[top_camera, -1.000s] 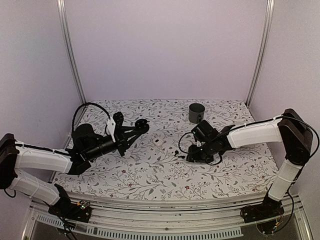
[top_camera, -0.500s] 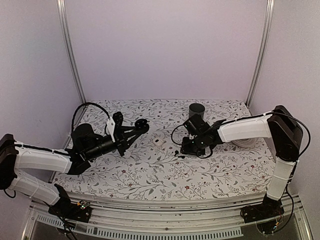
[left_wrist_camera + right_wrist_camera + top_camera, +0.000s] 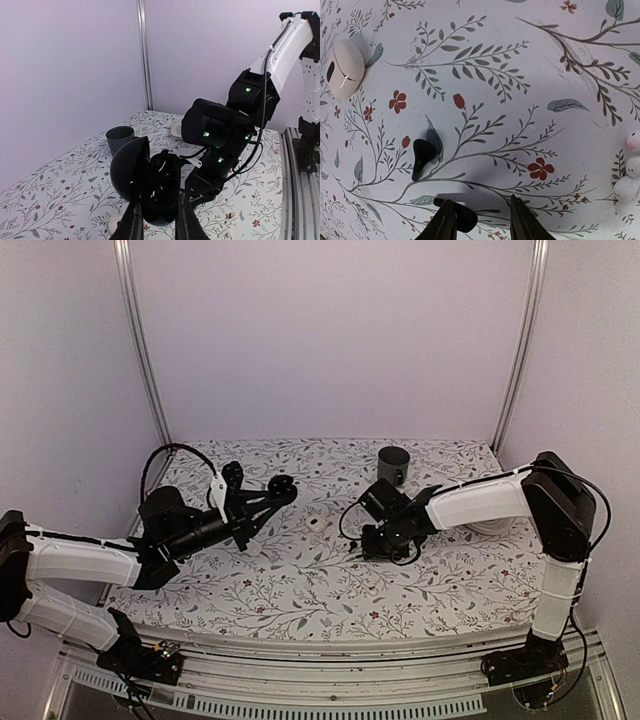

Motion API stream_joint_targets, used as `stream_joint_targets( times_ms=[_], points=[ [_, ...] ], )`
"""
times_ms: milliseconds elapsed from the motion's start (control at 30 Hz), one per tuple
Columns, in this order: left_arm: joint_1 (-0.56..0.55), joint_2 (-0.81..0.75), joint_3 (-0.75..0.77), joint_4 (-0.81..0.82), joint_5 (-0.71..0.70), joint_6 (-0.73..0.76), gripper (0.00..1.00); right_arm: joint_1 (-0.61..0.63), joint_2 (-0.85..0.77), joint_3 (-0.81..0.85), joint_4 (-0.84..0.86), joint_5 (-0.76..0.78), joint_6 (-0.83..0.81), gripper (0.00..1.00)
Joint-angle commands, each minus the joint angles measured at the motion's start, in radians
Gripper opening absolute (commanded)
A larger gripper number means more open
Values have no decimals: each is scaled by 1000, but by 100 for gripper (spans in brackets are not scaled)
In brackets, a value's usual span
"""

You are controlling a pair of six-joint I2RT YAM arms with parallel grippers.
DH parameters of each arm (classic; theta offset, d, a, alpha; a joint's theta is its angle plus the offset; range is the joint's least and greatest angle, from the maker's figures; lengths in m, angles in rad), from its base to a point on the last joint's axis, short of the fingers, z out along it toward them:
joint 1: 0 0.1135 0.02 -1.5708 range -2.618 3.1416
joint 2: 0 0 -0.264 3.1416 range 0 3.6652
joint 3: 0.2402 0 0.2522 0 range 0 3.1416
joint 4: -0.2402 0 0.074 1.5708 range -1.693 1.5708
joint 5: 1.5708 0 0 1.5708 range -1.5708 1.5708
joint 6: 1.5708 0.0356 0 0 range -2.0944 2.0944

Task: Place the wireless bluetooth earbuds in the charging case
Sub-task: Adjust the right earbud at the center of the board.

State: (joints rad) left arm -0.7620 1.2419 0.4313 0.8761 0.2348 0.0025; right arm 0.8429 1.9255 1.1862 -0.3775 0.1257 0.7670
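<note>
- Hanging above the counter (image 3: 300, 580) on its left side, the left jaws are clamped on the charging case (image 3: 160, 192), whose lid is tipped open.
- The right arm (image 3: 470, 505) reaches down to the counter's middle; the right jaws stand apart, tips low over the floral surface.
- One earbud (image 3: 421, 152) lies free on the counter, ahead of the right jaws.
- A second earbud (image 3: 460, 218) sits between them, just inside one finger (image 3: 444, 224); whether it touches is hard to tell.
- A white oval object (image 3: 345, 67) lies well apart from both earbuds; a grey mug (image 3: 393, 465) stands at the far side.
</note>
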Motion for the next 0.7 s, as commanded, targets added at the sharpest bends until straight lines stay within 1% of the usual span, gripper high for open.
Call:
stream_joint_targets(
  times_ms=[0,133,333,500,667],
  points=[
    [-10,-10,1,9,8,-2,0,13,-51,-41,-29,23,1,38],
    [-10,-3,6,8,11,-5,0,14,-106,-93,-10,10,-10,38],
    [-10,4,19,-2,12,-7,0,14,-147,-141,-41,32,-16,38],
    [-10,8,23,-8,12,-12,0,14,-184,-150,-13,-5,-7,35],
    [-11,13,25,-9,16,-16,0,20,-176,-125,-5,-13,-5,37]
  ],
)
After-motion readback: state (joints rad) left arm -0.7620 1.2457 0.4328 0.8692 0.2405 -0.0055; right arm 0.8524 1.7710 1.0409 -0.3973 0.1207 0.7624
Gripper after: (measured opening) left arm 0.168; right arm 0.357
